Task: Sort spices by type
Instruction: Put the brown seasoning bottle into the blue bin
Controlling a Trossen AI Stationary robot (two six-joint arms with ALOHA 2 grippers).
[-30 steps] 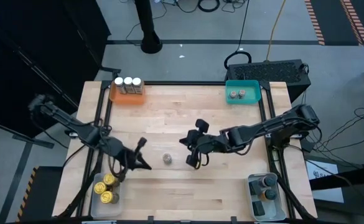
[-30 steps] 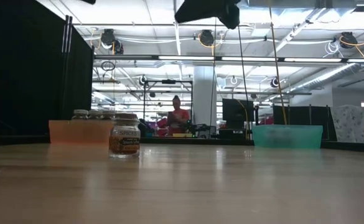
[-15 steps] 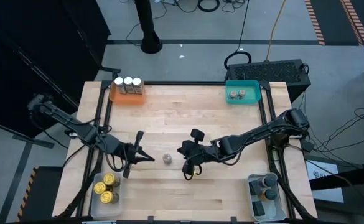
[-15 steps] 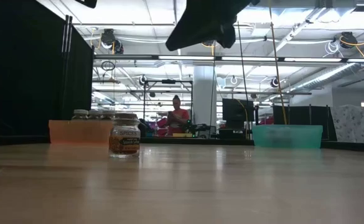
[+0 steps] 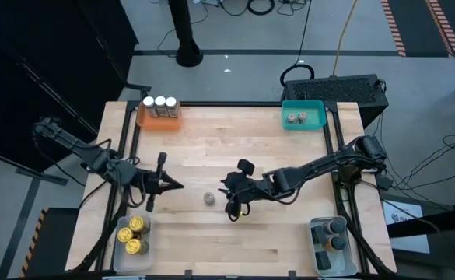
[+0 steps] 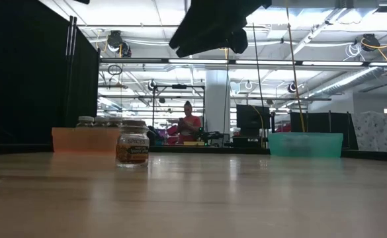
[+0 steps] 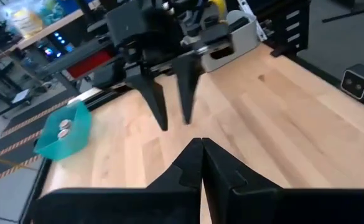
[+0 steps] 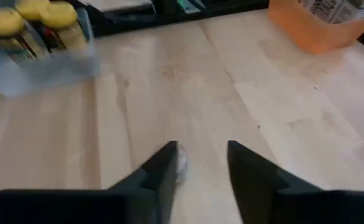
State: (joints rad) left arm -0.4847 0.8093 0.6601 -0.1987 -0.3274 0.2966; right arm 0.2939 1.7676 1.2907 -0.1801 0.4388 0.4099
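Mid-worktop: one grey-lidded spice jar [image 5: 209, 198] stands alone. My right gripper [image 5: 232, 204] hovers just beside it, jaws parted, empty. Left gripper [image 5: 158, 185] nearby, jaws clenched, empty.

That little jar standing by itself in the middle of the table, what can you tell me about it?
The lone spice jar is small, with a grey lid seen from above and a clear body; the low view shows a label reading "SPICES" over an orange-brown band. It stands upright on the bare wooden table, outside every tray. Nothing touches it; the right gripper hangs open just beside it.
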